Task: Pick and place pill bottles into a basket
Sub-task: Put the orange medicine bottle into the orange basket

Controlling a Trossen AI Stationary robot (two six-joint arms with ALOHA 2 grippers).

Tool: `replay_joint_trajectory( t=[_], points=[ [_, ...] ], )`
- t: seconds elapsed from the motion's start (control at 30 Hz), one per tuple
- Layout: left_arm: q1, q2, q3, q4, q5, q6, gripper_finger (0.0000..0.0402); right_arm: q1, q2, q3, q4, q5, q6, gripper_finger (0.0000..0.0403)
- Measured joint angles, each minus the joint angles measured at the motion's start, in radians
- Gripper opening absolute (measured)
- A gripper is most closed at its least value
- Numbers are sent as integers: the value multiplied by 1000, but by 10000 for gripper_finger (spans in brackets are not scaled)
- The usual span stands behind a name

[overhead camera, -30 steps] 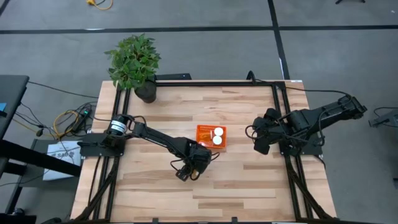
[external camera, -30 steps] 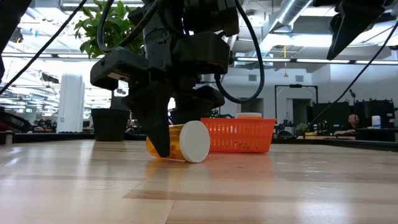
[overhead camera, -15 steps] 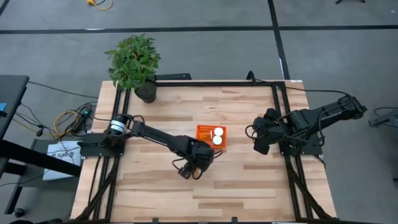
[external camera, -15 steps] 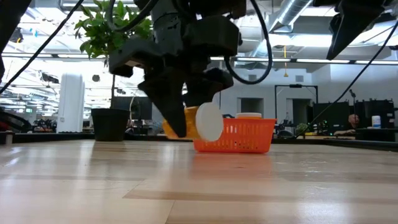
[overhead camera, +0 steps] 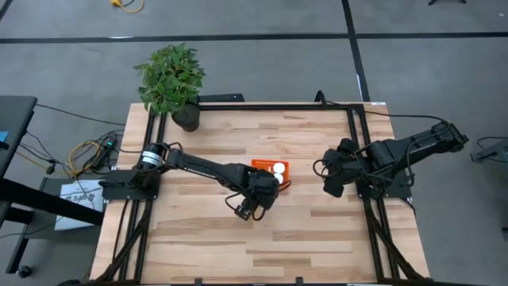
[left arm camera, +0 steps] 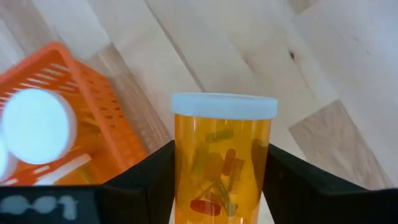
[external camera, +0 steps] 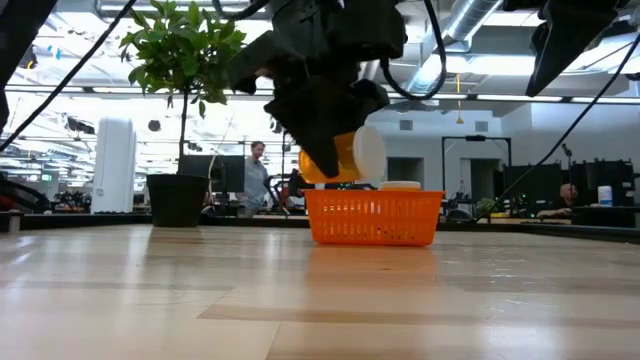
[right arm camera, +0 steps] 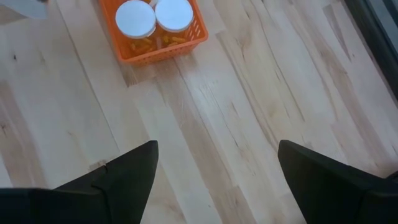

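Observation:
My left gripper (overhead camera: 248,205) is shut on an orange pill bottle with a white cap (left arm camera: 221,162). It holds the bottle in the air by the near left side of the orange mesh basket (overhead camera: 274,165). In the low view the bottle (external camera: 348,158) hangs just above the basket's rim (external camera: 375,195). Two white-capped bottles (right arm camera: 135,18) (right arm camera: 174,12) stand inside the basket (right arm camera: 155,43); both caps show, one only partly, in the left wrist view (left arm camera: 37,127). My right gripper (right arm camera: 217,180) is open and empty, above the table to the right of the basket (overhead camera: 333,184). My left gripper pinches the bottle's orange body (left arm camera: 186,174) between its two fingers (left arm camera: 155,180), below the white cap (left arm camera: 224,104). The bottle lies across the fingers with its cap pointing out to one side. It is lifted clear of the table and lies tilted, near level, in the low view.
A potted plant (overhead camera: 171,79) stands at the table's far left corner. Bare wood lies on the near half of the table (overhead camera: 262,246). A person (external camera: 257,175) stands in the room beyond the table.
My left gripper has risen from the table and gone toward the basket, carrying the pill bottle. The bottle lay on the wood a second ago; it is now lifted clear, at about the height of the basket's rim.

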Motion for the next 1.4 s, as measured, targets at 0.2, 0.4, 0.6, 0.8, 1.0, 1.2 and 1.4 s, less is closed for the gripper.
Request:
replay_joint_trajectory(
  t=[0.2,0.4,0.6,0.8,1.0,1.2,1.4],
  points=[
    [12,-4,12,-7,1,-29,190,0,0,0,-4,0,-8,325],
    [35,-16,13,1,14,-57,193,0,0,0,-8,0,-52,325],
    [67,-16,13,3,76,-91,192,0,0,0,-16,1,-61,325],
    [95,-40,12,14,78,-97,194,0,0,0,-32,1,-61,325],
    [133,-100,12,53,79,-117,194,0,0,0,-29,2,-60,325],
    [176,-155,12,121,95,-142,194,0,0,0,-29,3,-60,325],
    [202,-167,12,159,179,-190,194,0,0,0,-28,5,-60,325]
  ],
)
